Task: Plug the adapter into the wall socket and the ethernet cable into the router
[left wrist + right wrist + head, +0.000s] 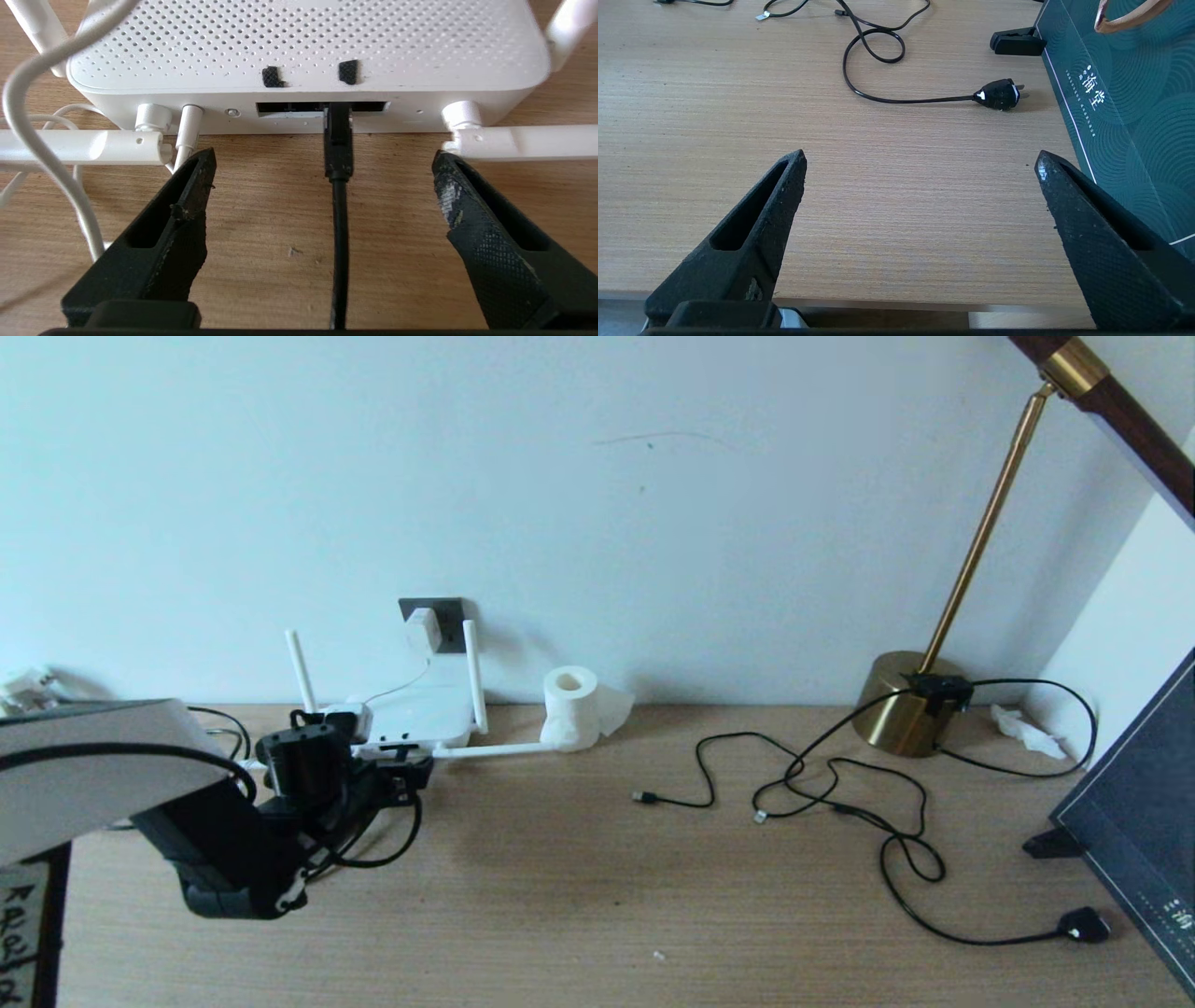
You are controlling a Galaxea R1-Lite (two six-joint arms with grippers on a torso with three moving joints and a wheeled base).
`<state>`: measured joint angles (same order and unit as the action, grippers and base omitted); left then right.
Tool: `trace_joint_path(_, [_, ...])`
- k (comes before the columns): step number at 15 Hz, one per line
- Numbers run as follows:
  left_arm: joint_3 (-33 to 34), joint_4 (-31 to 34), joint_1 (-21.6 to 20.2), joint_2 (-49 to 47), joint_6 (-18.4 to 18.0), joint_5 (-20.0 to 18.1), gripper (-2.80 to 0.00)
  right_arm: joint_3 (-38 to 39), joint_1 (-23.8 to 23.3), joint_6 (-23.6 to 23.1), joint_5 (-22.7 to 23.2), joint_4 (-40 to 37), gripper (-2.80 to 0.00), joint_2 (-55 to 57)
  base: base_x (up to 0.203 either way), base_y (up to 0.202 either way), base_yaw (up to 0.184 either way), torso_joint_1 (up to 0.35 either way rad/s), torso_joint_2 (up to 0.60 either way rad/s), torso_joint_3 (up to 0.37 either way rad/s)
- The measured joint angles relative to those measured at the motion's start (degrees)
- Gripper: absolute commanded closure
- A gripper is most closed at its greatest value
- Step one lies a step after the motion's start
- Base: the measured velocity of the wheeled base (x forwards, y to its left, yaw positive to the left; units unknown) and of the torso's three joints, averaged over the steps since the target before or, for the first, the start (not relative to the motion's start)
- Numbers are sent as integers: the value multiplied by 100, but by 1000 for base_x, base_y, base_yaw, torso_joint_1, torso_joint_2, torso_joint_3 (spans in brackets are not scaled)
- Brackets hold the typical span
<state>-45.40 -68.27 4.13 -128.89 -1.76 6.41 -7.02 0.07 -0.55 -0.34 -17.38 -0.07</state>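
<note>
The white router (425, 714) (308, 51) lies flat at the back left by the wall, its stick antennas spread out. The black ethernet cable (339, 219) runs straight into the router's dark port strip, its plug (338, 140) seated there. My left gripper (322, 161) (411, 777) is just in front of that edge, open, fingers wide on either side of the cable without touching it. The white adapter (422, 628) sits in the dark grey wall socket (446, 616), its thin white cord (46, 154) leading down to the router. My right gripper (920, 161) hangs open over bare table near the front edge.
A toilet-paper roll (571, 707) stands right of the router. Thin black cables (822, 789) sprawl across the right half, ending in a black mains plug (1083, 925) (1000, 93). A brass lamp base (907, 702) stands at back right, a dark teal bag (1144, 821) at the right edge.
</note>
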Motion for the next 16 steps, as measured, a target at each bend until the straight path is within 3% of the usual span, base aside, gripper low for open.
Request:
trace_joint_path(6, [659,-2,214,722,2,2,-280,0,0,2,1,0,-280,0,0,0,0,0,0,0])
trace_joint_path(7, [789,-3,289,943,2,2,0,0,0,0,-1,-2,-280,0,0,0,0,0,0,0])
trace_joint_path(16, [2153,225,1056,3599,-17,22,0,0,0,-2,-1,0,-280,0,0,0,0,0,0,0])
